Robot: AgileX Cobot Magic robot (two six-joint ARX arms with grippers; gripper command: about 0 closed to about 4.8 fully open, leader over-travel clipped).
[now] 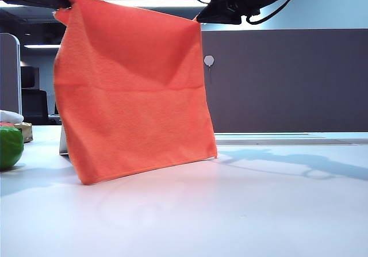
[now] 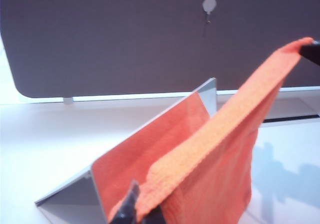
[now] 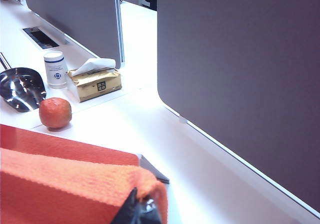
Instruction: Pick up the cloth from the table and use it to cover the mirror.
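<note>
The orange cloth (image 1: 132,90) hangs spread out, held by its two top corners high above the white table (image 1: 241,211). My left gripper (image 1: 62,4) is shut on the upper left corner and my right gripper (image 1: 198,16) on the upper right one. The cloth's lower edge reaches the tabletop. Behind it stands the mirror, of which only a grey sliver (image 1: 63,145) shows. In the left wrist view the tilted mirror (image 2: 150,149) reflects orange, with the cloth (image 2: 225,134) stretched just in front of its top edge from my left gripper (image 2: 142,215). In the right wrist view the right gripper (image 3: 142,210) pinches the cloth (image 3: 65,184) beside a mirror corner (image 3: 154,172).
A green round object (image 1: 8,148) and a tissue box (image 1: 24,131) sit at the far left. A dark partition wall (image 1: 287,79) runs along the back. The right wrist view also shows an orange fruit (image 3: 55,113), a white bottle (image 3: 55,68) and a metal scoop (image 3: 20,88).
</note>
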